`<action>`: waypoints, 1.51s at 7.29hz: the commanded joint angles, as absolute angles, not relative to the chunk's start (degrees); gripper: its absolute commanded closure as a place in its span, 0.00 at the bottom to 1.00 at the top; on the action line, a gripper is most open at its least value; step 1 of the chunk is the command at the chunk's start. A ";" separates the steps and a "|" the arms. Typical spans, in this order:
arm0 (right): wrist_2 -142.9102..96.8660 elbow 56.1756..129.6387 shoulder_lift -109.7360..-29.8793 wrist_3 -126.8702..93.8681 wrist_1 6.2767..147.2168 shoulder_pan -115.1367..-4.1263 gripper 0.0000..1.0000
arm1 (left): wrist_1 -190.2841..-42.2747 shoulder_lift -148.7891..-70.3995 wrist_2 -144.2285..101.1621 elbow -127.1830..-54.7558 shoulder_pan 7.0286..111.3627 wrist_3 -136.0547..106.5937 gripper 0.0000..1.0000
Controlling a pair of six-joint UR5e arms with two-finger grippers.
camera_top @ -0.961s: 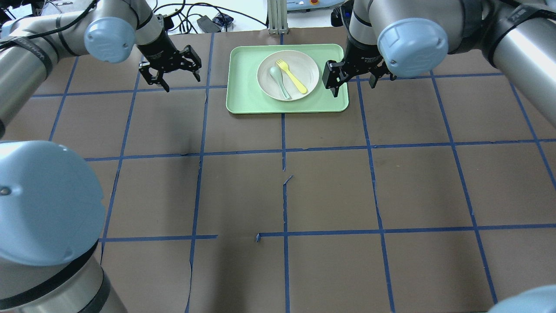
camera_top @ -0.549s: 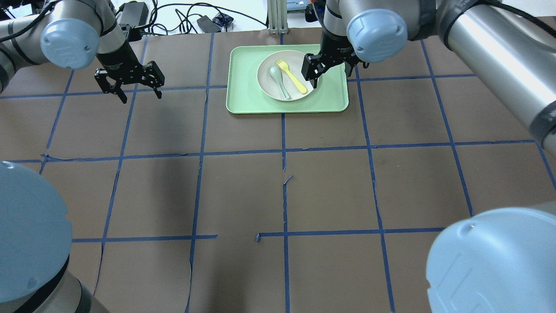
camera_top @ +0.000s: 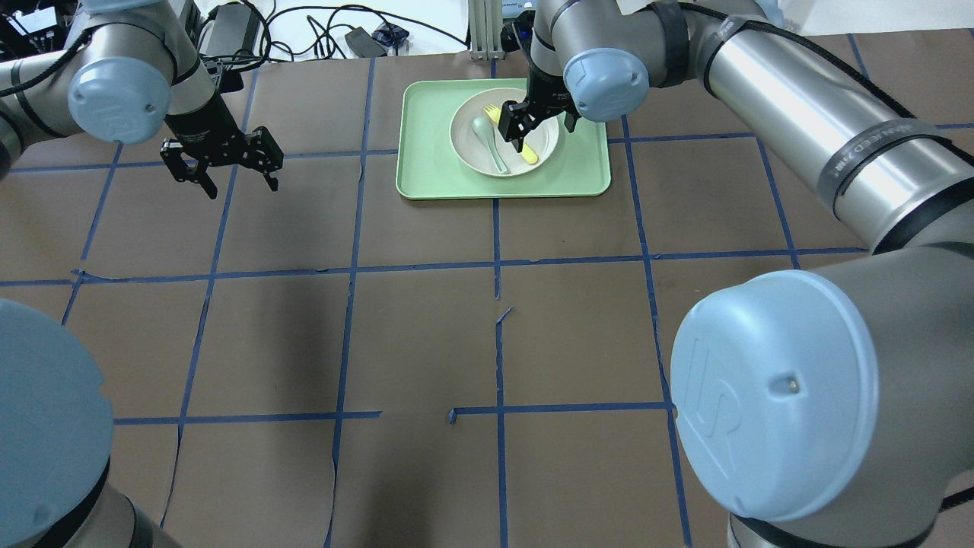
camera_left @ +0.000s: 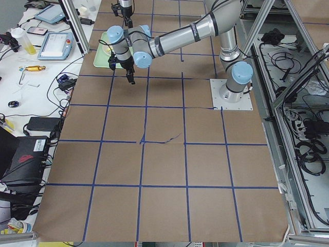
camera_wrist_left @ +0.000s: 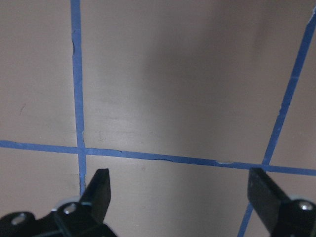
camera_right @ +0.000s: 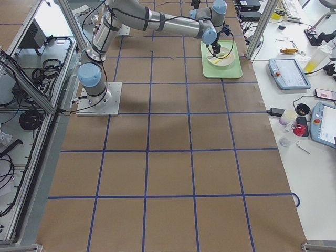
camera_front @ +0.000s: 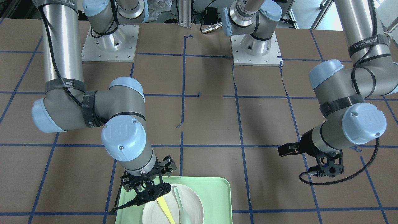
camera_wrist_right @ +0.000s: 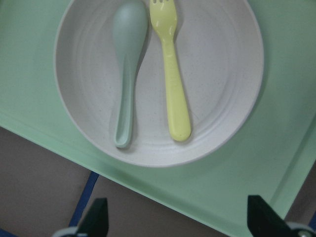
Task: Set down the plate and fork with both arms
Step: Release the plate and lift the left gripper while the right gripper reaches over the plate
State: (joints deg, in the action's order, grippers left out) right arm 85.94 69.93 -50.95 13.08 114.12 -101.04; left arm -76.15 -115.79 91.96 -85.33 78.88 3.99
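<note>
R gripper (camera_top: 511, 128) has swung in from the tray's (camera_top: 426, 179) right edge to above the plate (camera_wrist_right: 222, 64), fingers spread and empty. Prob lining up on the fork (camera_wrist_right: 173, 74). L gripper (camera_top: 228, 161) hangs well left of tray, also spread, holding nothing. Tray holds plate; fork & spoon (camera_wrist_right: 127, 74) lie side by side in it.

Matt, faintly speckled plate (camera_wrist_right: 217, 74); smooth plastic fork (camera_wrist_right: 174, 84) and spoon (camera_wrist_right: 129, 59); smooth tray (camera_wrist_right: 276, 148); matt brown paper on table (camera_top: 426, 342).
</note>
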 commanded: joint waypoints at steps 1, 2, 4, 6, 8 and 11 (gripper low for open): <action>85.17 68.30 -47.30 15.29 117.68 -101.07 0.04 | -74.53 -115.66 92.02 -86.39 78.84 3.96 0.00; 85.17 66.72 -45.55 15.73 118.38 -101.07 0.10 | -74.53 -115.66 92.02 -86.40 78.84 3.87 0.00; 85.08 64.70 -43.87 15.82 118.74 -101.07 0.40 | -74.71 -115.32 92.20 -86.48 78.84 3.87 0.00; 84.99 58.12 -39.22 15.73 118.83 -101.07 0.40 | -74.79 -114.96 92.29 -86.48 78.84 3.96 0.00; 83.77 58.10 -38.33 15.56 119.00 -101.25 0.51 | -74.79 -115.05 93.07 -86.66 78.84 3.96 0.00; 83.67 58.18 -37.18 15.56 119.96 -101.34 0.42 | -74.53 -114.96 92.99 -88.15 78.84 4.04 0.00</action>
